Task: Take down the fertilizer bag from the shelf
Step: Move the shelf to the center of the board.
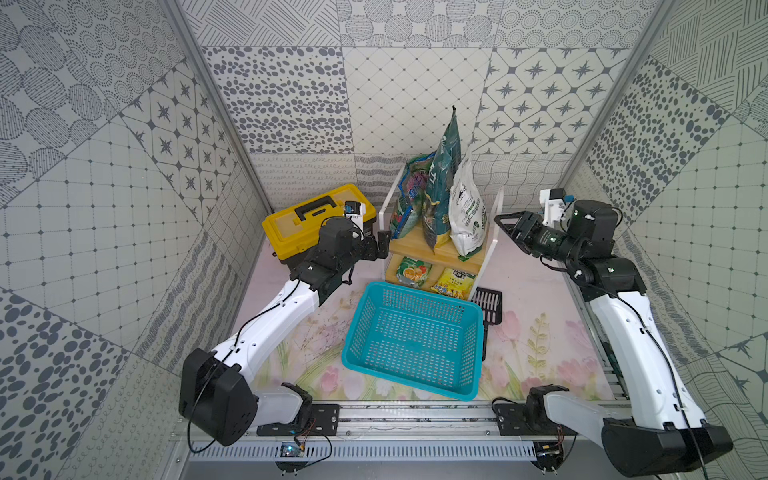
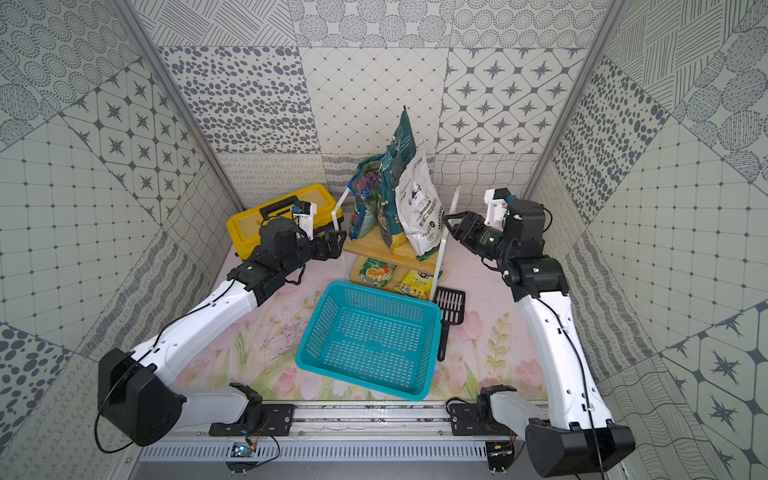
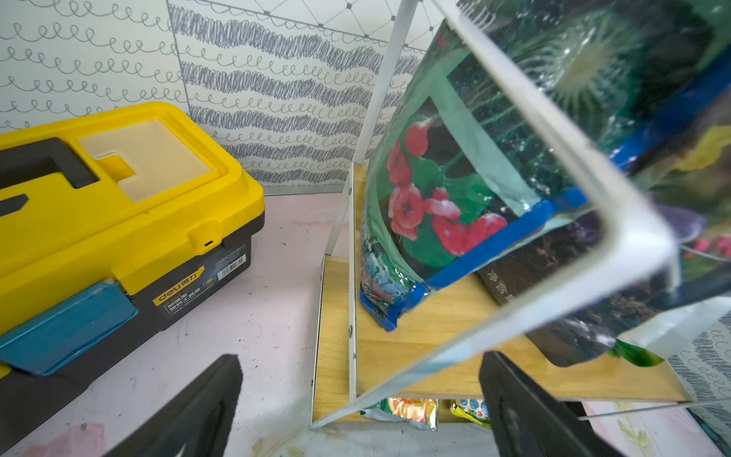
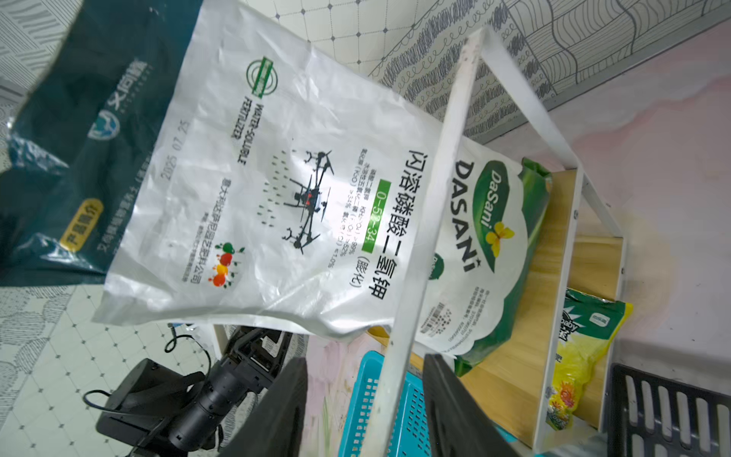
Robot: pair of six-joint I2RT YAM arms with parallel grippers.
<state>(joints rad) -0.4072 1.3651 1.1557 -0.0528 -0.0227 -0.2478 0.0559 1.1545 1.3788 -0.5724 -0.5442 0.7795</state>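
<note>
Fertilizer bag [image 4: 277,178]: white, upright on shelf [image 1: 415,248] top tier, right end, beside right panel [image 4: 435,198].
Right gripper [image 4: 364,368]: jaws apart astride that panel, not pinching.
Left gripper [image 3: 360,356]: spread wide by left panel [image 3: 553,132].
Likely bracing: clamp squarely, avoid tipping.

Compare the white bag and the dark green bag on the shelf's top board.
Colour: the white bag has a green base; the dark green bag has a yellow foot.
Height: the dark green bag stands taller than the white bag.
Place: the white bag ends the row; the dark green bag is in its middle.
Both stand on the shelf's top board.
</note>
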